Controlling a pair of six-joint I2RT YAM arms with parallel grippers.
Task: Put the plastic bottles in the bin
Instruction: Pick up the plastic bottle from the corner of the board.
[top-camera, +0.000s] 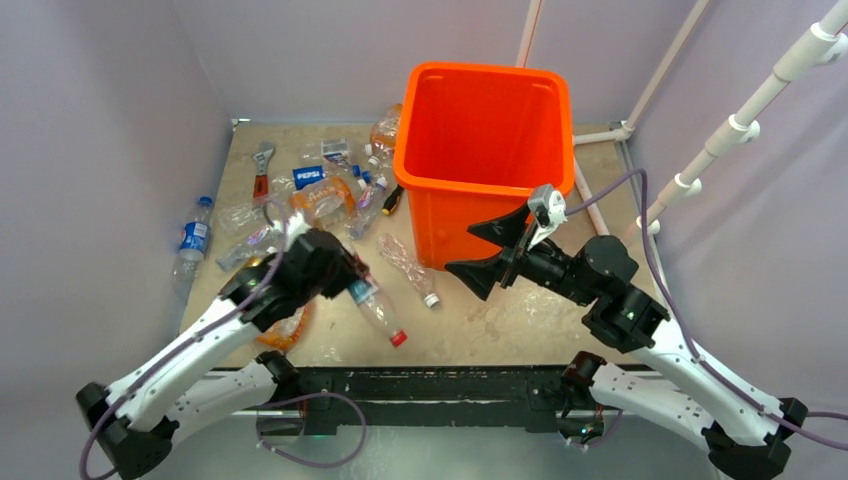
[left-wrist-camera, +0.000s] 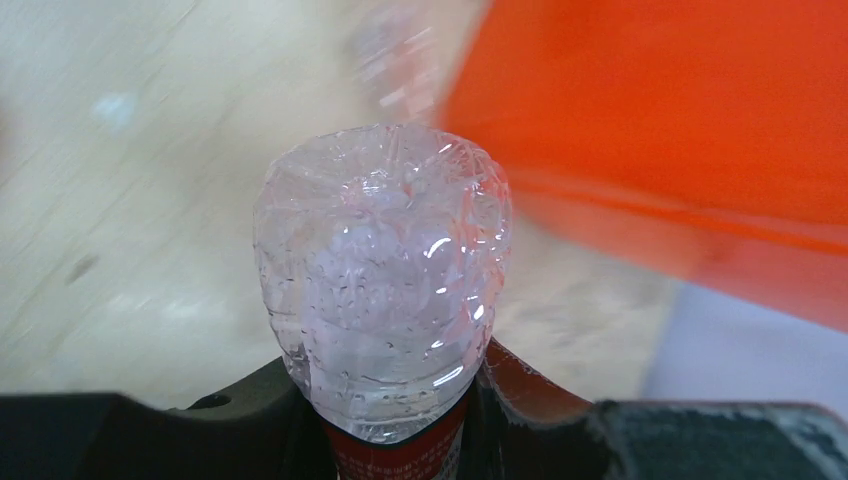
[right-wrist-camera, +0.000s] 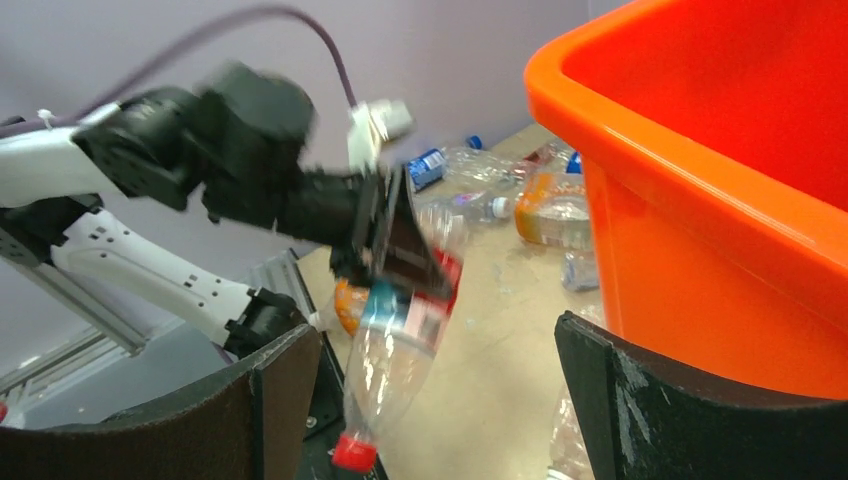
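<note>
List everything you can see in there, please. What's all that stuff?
Bin: one, orange, back middle of the table.
Held bottle: one, clear with a red cap, in the left gripper.
Other bottles: several, clear with blue or orange labels, mostly heaped left of the bin; one lies in front of it.
Wrench: one, silver and red, back left.
Screwdriver: one, dark handle, beside the bin's left wall.
Table: one, beige.
Pipes: white, along the right wall.
Left gripper: black, shut on the held bottle.
Right gripper: black, open, in front of the bin.
</note>
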